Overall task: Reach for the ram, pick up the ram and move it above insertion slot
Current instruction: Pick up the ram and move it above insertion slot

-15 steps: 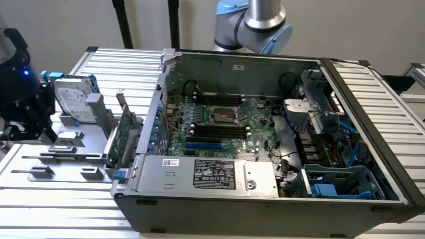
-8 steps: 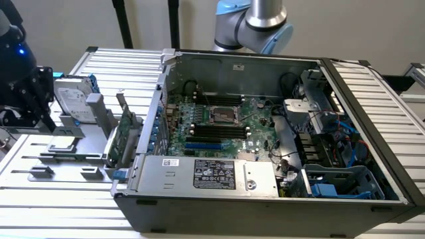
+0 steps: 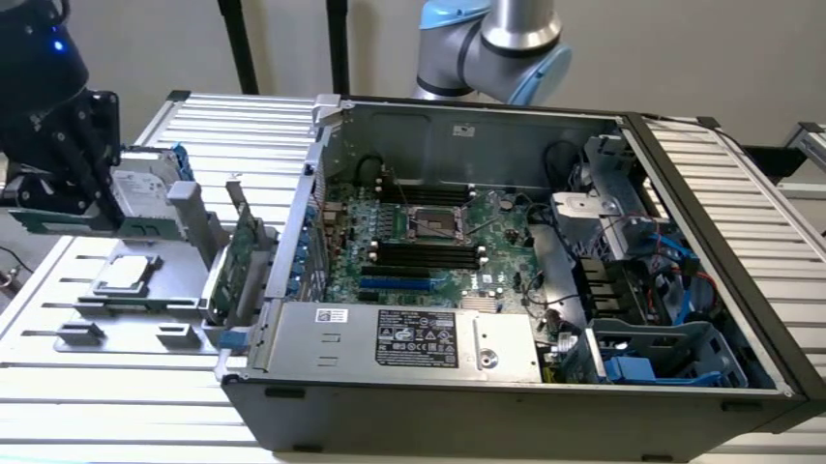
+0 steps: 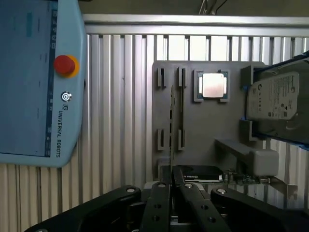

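Presently, the open computer case (image 3: 516,406) holds a motherboard (image 3: 427,242). The gray tray (image 4: 203,130) carries a processor chip (image 4: 213,86), a hard drive (image 4: 275,96) and the ram (image 4: 172,111), which stands on edge. The claw (image 4: 171,170) is narrow, fingers together, gripping nothing, near the ram's end.

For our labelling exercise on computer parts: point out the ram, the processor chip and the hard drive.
ram (image 4: 172,121): wrist view, midway along its thin edge.
processor chip (image 4: 213,86): wrist view, centre of its silver lid.
hard drive (image 4: 275,99): wrist view, on its printed label.
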Robot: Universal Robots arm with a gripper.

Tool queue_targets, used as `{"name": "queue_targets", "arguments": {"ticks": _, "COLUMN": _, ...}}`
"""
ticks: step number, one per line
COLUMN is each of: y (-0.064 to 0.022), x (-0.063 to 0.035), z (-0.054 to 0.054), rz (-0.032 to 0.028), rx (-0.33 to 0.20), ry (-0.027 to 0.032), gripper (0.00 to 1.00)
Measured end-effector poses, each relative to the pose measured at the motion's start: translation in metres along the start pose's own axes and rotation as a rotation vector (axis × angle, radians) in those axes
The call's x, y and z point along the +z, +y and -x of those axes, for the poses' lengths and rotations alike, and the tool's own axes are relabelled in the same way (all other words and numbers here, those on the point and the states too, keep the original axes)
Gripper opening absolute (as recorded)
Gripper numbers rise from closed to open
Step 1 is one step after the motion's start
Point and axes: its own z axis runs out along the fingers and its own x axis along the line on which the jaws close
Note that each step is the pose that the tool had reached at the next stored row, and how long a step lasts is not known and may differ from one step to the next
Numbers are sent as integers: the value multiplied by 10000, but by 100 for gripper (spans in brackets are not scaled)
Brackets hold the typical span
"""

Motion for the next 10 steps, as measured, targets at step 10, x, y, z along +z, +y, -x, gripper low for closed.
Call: {"name": "queue_targets", "arguments": {"ticks": 10, "y": -442, "x": -337, "z": 6, "rz": 6, "rx": -16, "ry": -232, "gripper": 13}}
